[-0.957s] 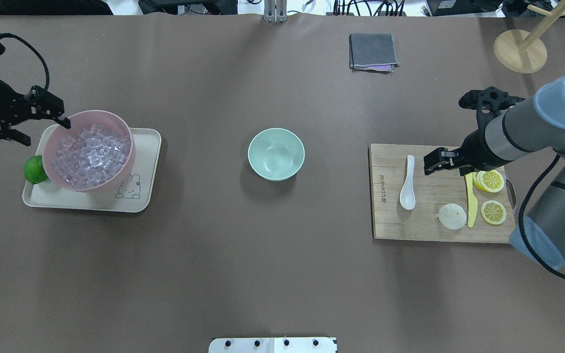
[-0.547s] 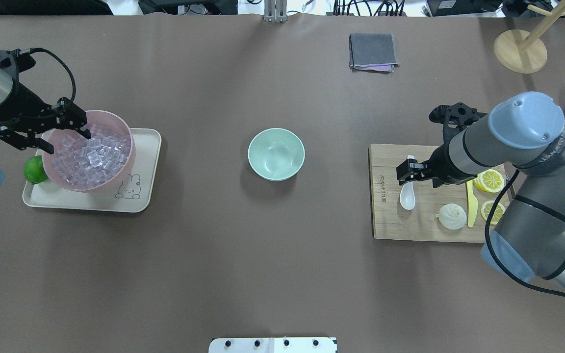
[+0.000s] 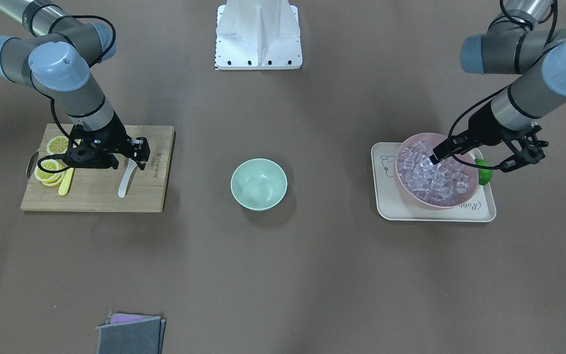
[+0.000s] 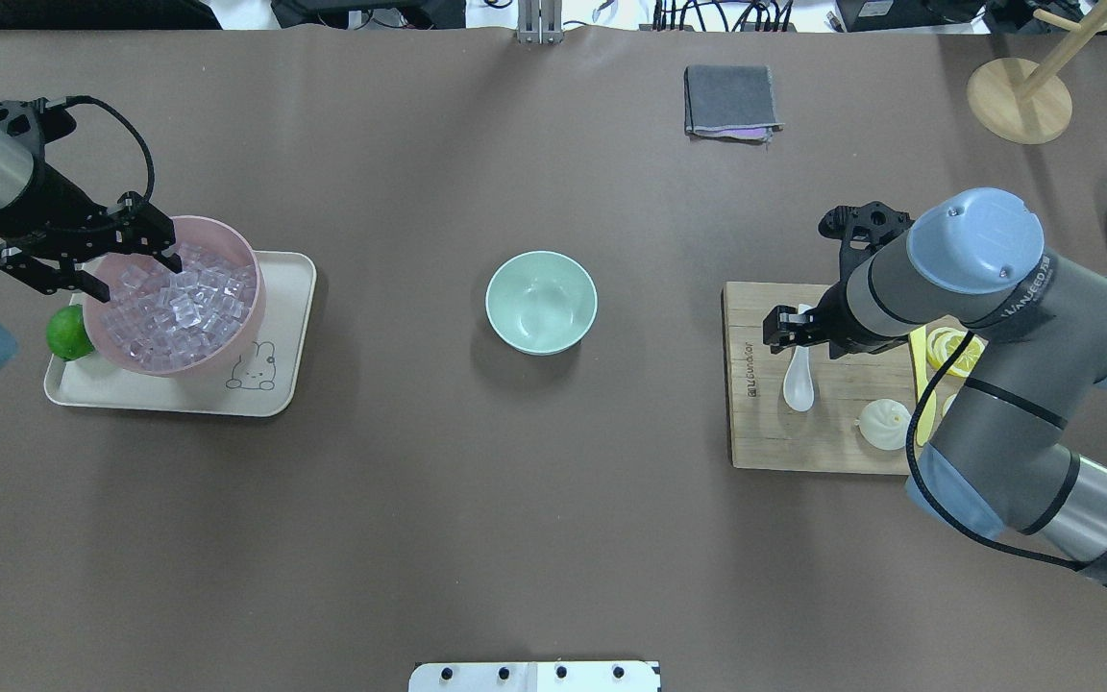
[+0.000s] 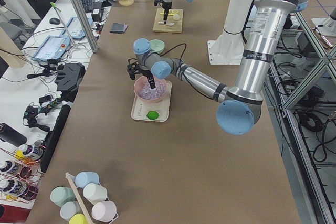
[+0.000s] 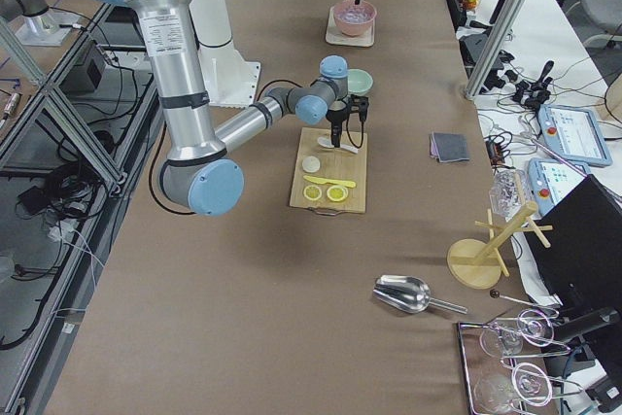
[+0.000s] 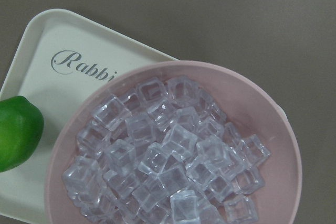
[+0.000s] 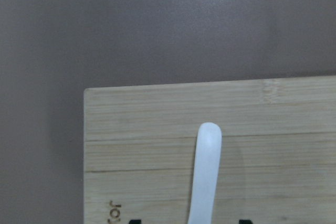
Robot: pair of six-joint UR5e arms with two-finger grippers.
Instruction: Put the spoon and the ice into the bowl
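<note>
Ice [image 4: 179,308] fills the pink bowl [image 4: 248,332] on the tray [image 4: 294,279] at the table's left end. Left gripper [image 4: 129,274] hovers over that bowl's far rim, jaws spread wide. Spoon [image 4: 798,383] lies on the board [image 4: 755,432], well right of the green bowl [image 4: 541,303] at centre. Right gripper [image 4: 788,330] sits low over the spoon's handle, jaws apart, one finger on each side; contact unclear.

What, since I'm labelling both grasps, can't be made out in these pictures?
Spoon handle: overhead, the right tool covers part of it; contact unclear.
Spoon scoop: right wrist view, cut off by the bottom edge.
Left tool: absent from the left wrist view; depth into the ice unclear overhead.
Lemon slices: overhead, partly behind the right arm.
</note>
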